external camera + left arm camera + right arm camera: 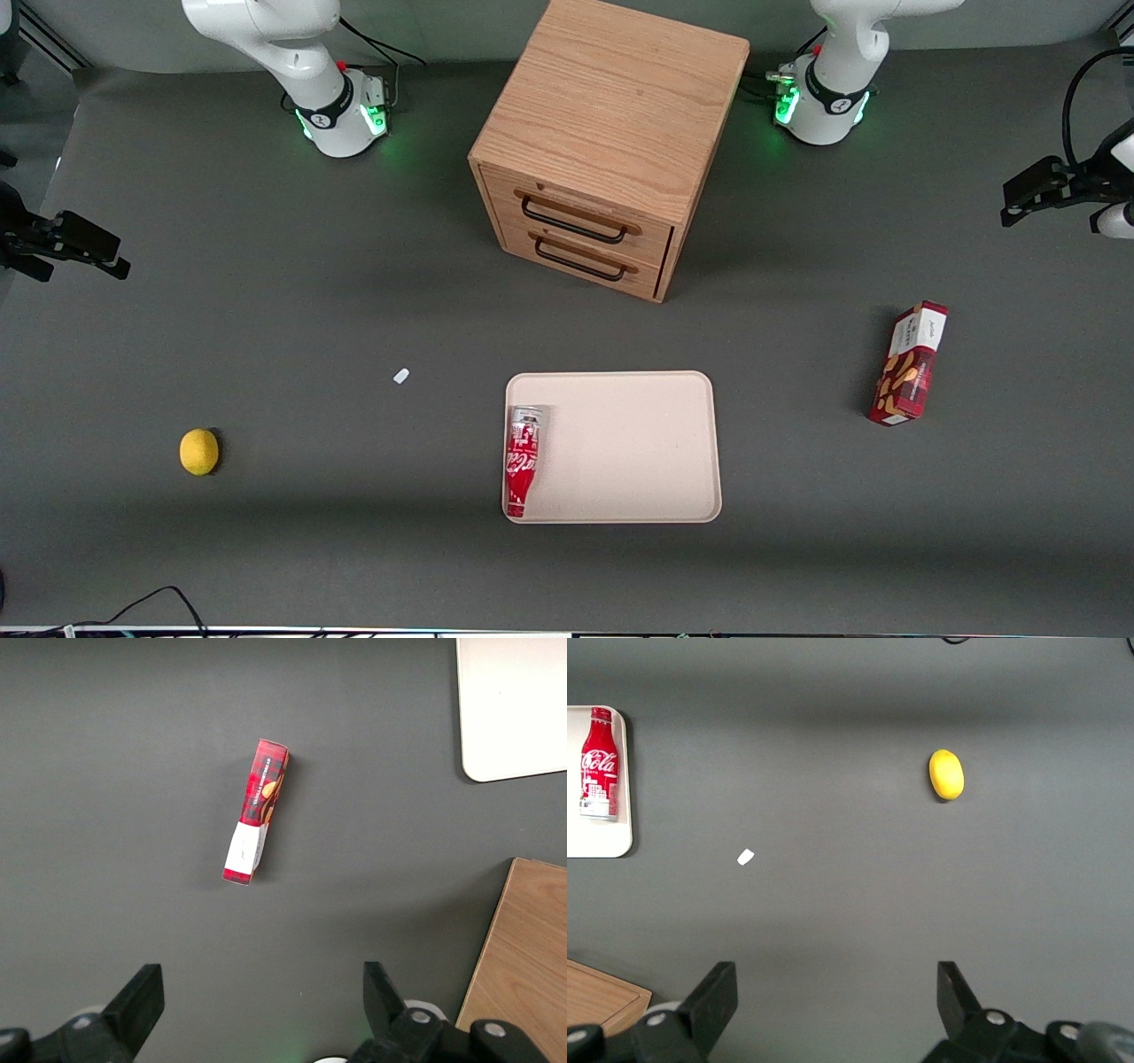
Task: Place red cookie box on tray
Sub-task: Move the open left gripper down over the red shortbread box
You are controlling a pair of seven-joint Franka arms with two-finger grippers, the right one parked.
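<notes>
The red cookie box [910, 363] lies on the grey table toward the working arm's end, apart from the tray [638, 443]. Its white end panel points away from the front camera. The wrist view shows the red cookie box [256, 811] lying flat and the tray's corner [514, 709]. My gripper [1019, 199] hangs above the table, farther from the front camera than the box and not touching it. The gripper [263, 979] is open with only bare table between its fingers.
A red Coca-Cola bottle-can [523, 461] lies on the tray along its edge nearest the parked arm. The wooden two-drawer cabinet [611, 142] stands at mid-table, drawers shut. A lemon [198, 452] and a small white scrap [401, 376] lie toward the parked arm's end.
</notes>
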